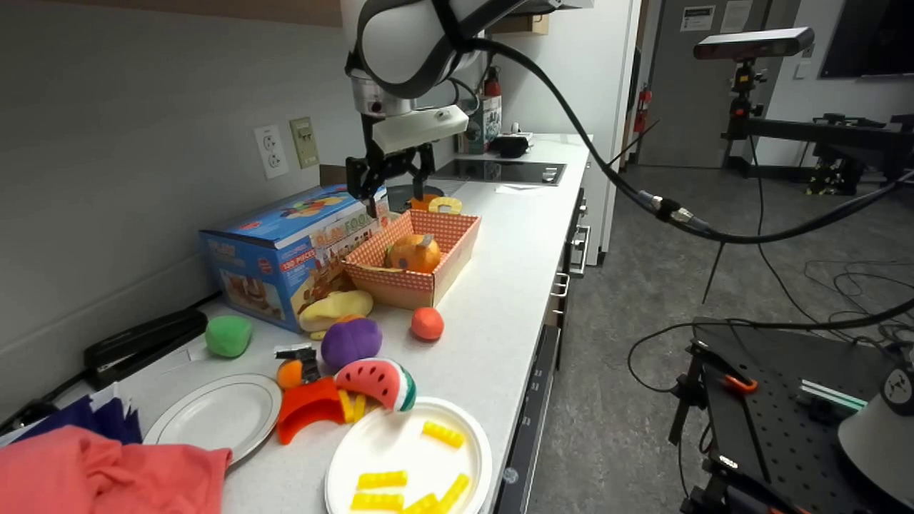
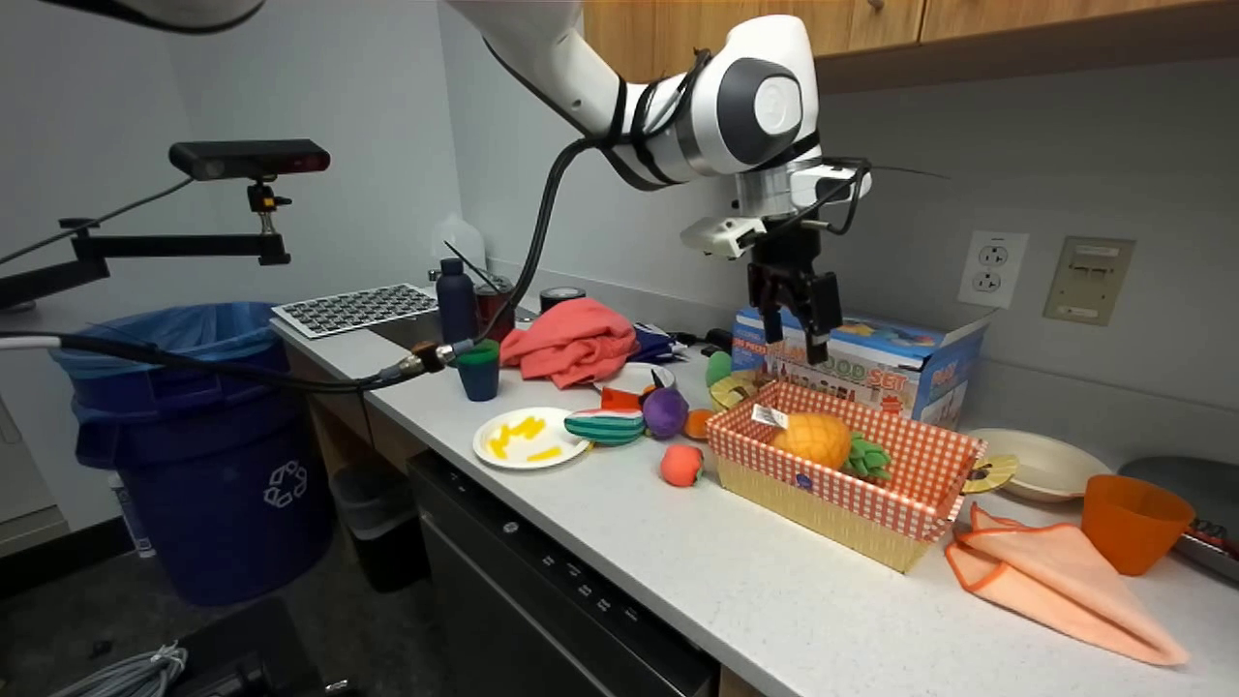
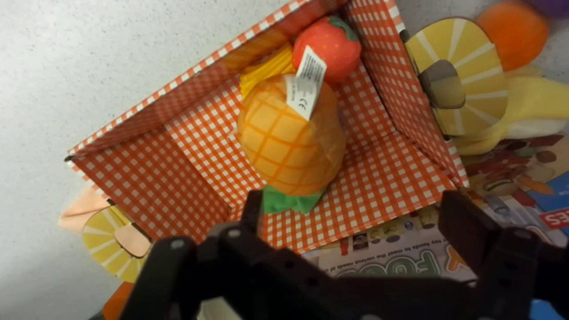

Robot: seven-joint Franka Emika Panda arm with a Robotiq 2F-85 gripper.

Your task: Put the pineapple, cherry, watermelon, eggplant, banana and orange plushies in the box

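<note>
Hanging above the left side of the red-checked, low-walled rectangular box [image 1: 400,291], the black two-fingered gripper [image 1: 395,201] is shown in an exterior view with its fingers spread and nothing held. Nearer, the small, round, bright red plush cherry [image 1: 427,323] is found loose on the pale counter [image 1: 514,235]; if nudged by an off-centre grasp, it could be rolled over the right edge. The far rim of the round white plate [image 1: 393,442] is overlapped by the red-and-green plush watermelon [image 1: 377,382], so the plate could be dragged along; whether they touch cannot be told.

In an exterior view, the yellow, leafy-topped plush pineapple [image 2: 813,440] is seen inside the box. Left of the box, the rounded purple plush eggplant [image 2: 666,413] and the round, partly hidden plush orange [image 2: 699,423] are crowded together, so both might be pinched at once.

In the wrist view, floor space is shared by the pineapple, a red plush strawberry [image 3: 331,51] and a ridged yellow piece [image 3: 269,69]; further plushies could be piled high and tipped out. The pale yellow plush banana [image 3: 540,100], beyond the right wall, is blurred and cut off; the eggplant is barely caught in the far right corner, and neither cherry nor watermelon is seen.
</note>
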